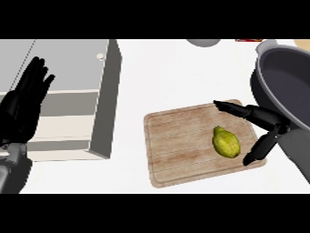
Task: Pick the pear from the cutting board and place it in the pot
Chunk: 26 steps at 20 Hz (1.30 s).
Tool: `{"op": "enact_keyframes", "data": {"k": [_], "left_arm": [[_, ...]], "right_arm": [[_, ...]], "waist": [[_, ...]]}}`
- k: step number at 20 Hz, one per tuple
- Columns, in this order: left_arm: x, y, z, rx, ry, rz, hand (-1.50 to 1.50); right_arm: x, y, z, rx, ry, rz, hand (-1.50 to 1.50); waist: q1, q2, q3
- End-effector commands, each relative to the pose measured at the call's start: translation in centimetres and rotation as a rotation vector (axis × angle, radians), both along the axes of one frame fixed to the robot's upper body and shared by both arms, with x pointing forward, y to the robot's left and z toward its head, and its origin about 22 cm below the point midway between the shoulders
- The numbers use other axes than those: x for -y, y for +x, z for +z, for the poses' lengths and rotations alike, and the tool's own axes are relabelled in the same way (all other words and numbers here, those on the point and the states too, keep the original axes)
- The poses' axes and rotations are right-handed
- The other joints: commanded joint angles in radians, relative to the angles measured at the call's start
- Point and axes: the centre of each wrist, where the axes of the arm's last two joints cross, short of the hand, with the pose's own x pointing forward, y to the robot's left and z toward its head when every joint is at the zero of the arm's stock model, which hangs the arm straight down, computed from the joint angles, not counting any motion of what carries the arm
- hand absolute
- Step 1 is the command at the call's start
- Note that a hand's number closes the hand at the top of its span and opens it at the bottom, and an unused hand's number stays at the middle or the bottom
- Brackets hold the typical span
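Nearest the viewpoint, the right hand (264, 125) comes in over the right edge of the cutting board (177, 150), spread wide with fingers and thumb either side of the pear (226, 141) but not yet closed on it, while the left hand (22, 107) rests open, fingers up, at the counter's (171, 68) left side. By the look of it the task is barely begun: the pear lies on the board's right half, its long axis running roughly from the board's far edge to its near edge, narrower end away, and grasping, lifting and carrying it to the pot (295, 86) at the counter's far right corner remain.
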Motion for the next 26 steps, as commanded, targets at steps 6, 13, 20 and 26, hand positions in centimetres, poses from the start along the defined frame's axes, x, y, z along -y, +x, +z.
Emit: {"op": "enact_keyframes", "data": {"k": [6,13,20,26], "left_arm": [[1.7,0.6,0.4,0.019,0.004,0.002,0.0],[-0.7,1.5,0.5,0.007,0.008,-0.001,0.0],[-0.7,0.1,0.6,0.015,-0.001,0.008,0.0],[0.6,0.6,-1.3,0.003,0.002,0.007,0.0]], "right_arm": [[-0.7,0.1,-2.7,-0.033,0.126,0.132,-1.5],[-4.8,0.5,-5.3,-0.05,0.058,0.139,-1.5],[-3.5,-0.9,-6.2,0.099,0.12,0.194,1.5],[-5.1,-0.4,-6.4,0.092,0.126,0.22,1.5]], "waist": [[-0.008,-0.004,0.0],[-0.003,0.0,0.0],[-0.008,-0.007,0.0],[-0.013,-0.005,-0.001]]}}
